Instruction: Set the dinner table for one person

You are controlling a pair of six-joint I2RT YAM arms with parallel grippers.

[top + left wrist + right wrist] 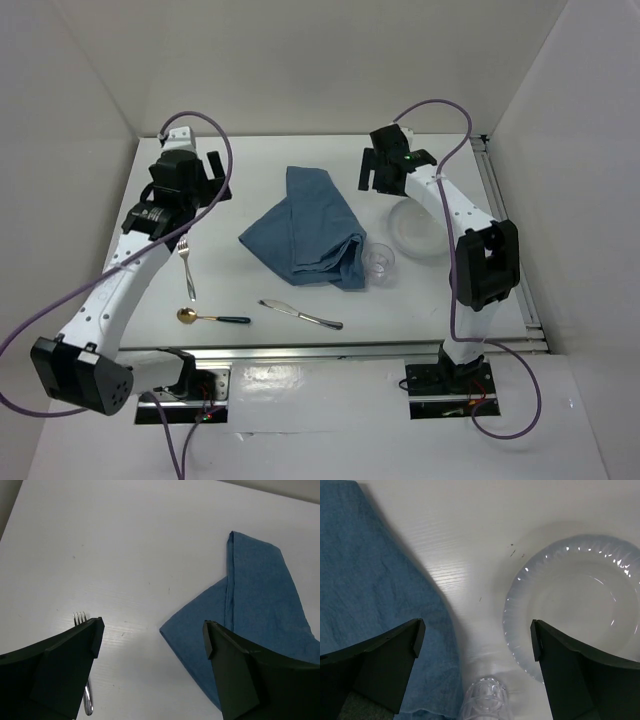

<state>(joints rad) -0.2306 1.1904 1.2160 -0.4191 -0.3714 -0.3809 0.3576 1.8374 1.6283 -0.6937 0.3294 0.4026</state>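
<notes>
The dinner table [260, 160] is a white top. A folded blue cloth [305, 230] lies crumpled at its middle. To the cloth's left lies a fork [187, 268]; nearer the front are a gold-bowled spoon [212, 319] and a knife [300, 314]. A clear glass [379, 262] stands by the cloth's right corner, beside a white plate [418, 228]. My left gripper [212, 180] hovers open above the table, between the fork tines [80, 616] and the cloth [260, 605]. My right gripper [378, 170] hangs open over the gap between cloth [365, 570] and plate [575, 600], with the glass [485, 700] below.
White walls close in the table on the left, back and right. Aluminium rails run along the front edge [350, 348] and the right edge [500, 200]. The arm bases sit just in front of the near rail.
</notes>
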